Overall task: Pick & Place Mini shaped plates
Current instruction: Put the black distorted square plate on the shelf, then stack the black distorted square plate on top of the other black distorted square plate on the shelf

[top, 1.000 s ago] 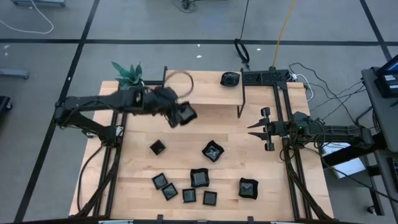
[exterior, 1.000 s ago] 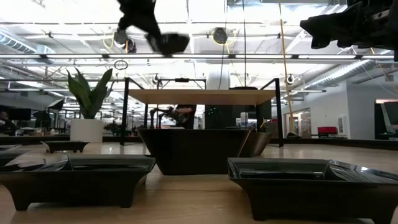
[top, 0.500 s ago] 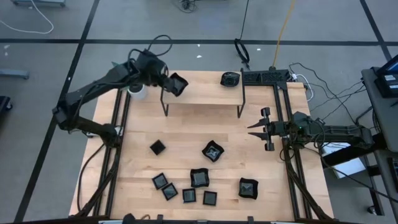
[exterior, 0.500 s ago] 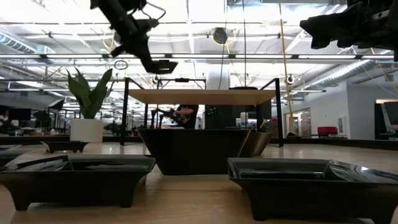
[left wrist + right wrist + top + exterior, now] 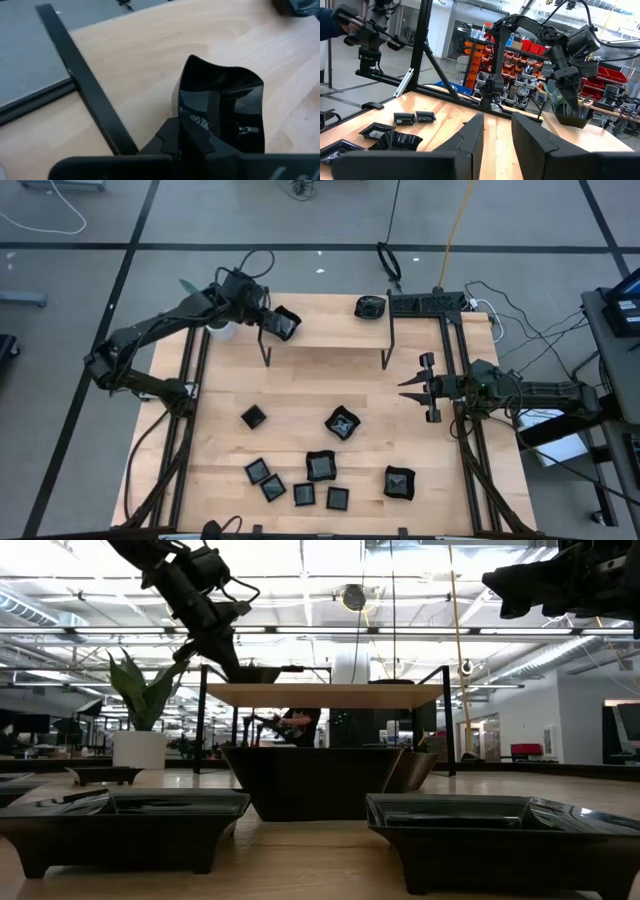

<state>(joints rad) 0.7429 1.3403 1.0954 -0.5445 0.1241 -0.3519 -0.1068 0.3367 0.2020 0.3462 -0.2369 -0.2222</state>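
- Placing is the step I am working: my left claw (image 5: pixel 268 317) is pinching the rim of a mini shaped plate (image 5: pixel 284 325) over the raised wooden shelf (image 5: pixel 340 330) at the counter's (image 5: pixel 400 430) far side.
- I am judging that I should lower it flat onto the shelf, clear of the black leg (image 5: pixel 85 90), before letting go.
- My right claw (image 5: pixel 410 387) is waiting at the counter's right edge, fingers partly spread and empty.
- Low view is showing me the plate almost on the shelf top; the overhead cannot show height.
- Overhead is showing eight other plates (image 5: pixel 300 480) on the counter and one more at its far edge.
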